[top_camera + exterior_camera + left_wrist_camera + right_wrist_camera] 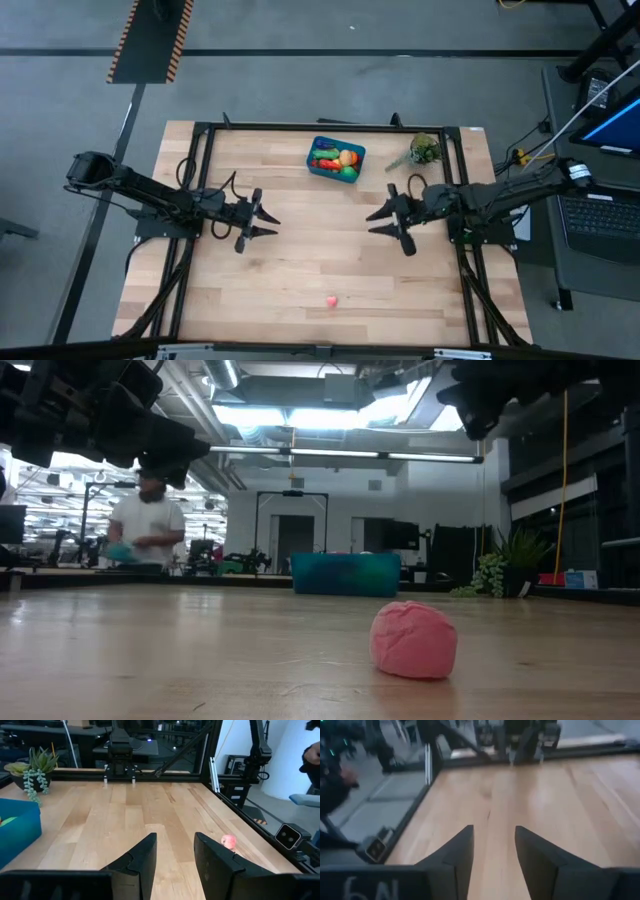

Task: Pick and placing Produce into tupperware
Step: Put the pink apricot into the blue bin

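The teal-blue tupperware (335, 159) sits near the table's far edge, holding several toy produce pieces in red, orange, green and tan. It also shows in the low view (346, 574) and at the left wrist view's edge (17, 832). One pink produce piece (331, 300) lies alone by the near edge, rounded and wrinkled (414, 640), small in the left wrist view (228, 841). My left gripper (270, 220) hovers open left of centre (175, 851). My right gripper (374, 222) hovers open right of centre (493, 845). Both face each other above the table.
A leafy green plant sprig (422, 151) lies right of the tub near the far right corner (35, 767). Black frame rails (200, 190) run along the table's sides. A person stands in the room beyond the table (147, 525). Bare wood lies between the grippers.
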Robot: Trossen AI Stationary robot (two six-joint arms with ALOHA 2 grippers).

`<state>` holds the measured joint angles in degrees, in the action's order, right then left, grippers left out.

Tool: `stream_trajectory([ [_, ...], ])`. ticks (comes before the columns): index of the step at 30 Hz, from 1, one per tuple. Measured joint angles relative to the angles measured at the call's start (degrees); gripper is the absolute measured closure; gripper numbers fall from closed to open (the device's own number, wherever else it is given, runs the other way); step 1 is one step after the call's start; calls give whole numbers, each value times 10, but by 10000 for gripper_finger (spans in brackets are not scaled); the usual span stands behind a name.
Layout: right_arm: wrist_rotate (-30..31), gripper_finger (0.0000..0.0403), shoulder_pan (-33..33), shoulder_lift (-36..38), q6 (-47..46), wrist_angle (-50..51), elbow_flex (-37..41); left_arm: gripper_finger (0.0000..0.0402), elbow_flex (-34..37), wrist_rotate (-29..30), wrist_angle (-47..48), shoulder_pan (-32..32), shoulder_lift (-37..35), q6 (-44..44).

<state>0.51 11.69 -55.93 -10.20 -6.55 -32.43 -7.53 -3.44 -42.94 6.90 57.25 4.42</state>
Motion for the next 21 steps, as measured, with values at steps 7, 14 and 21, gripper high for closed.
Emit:
stream_trajectory([
  [7, 29, 298, 65, -91, -17, 118, -110, 278, 0, 0, 2, 0, 0, 0],
  [14, 65, 333, 113, -181, -13, 225, -234, 278, 0, 0, 3, 0, 0, 9],
  [21, 119, 357, 159, -259, -17, 298, -325, 278, 0, 0, 14, 0, 0, 45],
])
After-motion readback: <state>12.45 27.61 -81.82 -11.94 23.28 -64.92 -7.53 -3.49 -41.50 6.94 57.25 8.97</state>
